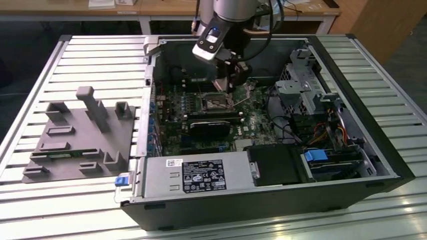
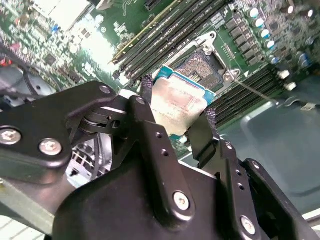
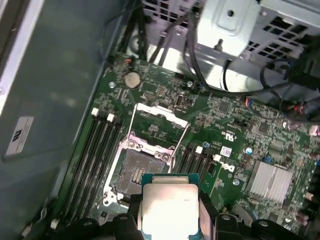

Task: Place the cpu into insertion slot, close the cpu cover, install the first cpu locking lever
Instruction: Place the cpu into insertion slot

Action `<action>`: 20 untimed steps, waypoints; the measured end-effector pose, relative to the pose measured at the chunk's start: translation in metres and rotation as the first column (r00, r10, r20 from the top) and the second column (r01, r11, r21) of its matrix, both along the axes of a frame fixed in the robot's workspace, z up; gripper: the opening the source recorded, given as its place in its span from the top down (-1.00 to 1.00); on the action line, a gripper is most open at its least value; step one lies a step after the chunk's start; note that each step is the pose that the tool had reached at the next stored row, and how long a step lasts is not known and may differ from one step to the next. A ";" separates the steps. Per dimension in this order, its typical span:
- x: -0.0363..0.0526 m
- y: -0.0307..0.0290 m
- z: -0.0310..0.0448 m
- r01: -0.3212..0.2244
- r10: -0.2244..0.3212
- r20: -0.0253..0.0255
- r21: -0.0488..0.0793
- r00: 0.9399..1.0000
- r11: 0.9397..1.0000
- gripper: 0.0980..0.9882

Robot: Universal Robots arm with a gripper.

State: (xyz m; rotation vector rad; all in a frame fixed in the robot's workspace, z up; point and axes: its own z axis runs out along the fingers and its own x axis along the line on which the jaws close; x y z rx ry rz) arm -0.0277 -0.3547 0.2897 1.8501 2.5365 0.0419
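Robotics laboratory or test workshop. Evidenced by: worktable (image 1: 53,200) of slatted aluminium profiles; opened desktop computer case (image 1: 267,205) laid flat on it, motherboard (image 1: 257,122) exposed; grey moulded parts fixture (image 1: 80,140) beside the case, toward the exterior view's left; industrial arm (image 1: 230,12) with gripper (image 2: 177,107) above the motherboard; wooden desks (image 1: 167,7) behind the worktable.

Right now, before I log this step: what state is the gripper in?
Gripper: shut on the cpu, just above the socket.
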 end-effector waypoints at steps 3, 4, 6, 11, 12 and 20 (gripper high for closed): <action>0.0000 0.0001 -0.0018 0.044 -0.044 0.000 0.000 0.999 0.999 0.01; 0.0000 0.0001 -0.0023 0.054 -0.054 0.000 0.000 0.999 0.999 0.01; 0.0000 0.0001 -0.0031 0.070 -0.070 0.000 0.000 0.998 0.998 0.01; 0.0000 0.0001 -0.0045 0.089 -0.089 0.000 0.000 0.996 0.996 0.01; 0.0000 0.0001 -0.0047 0.092 -0.092 0.000 0.000 0.996 0.996 0.01; 0.0000 0.0001 -0.0087 0.117 -0.117 0.000 0.000 0.993 0.993 0.01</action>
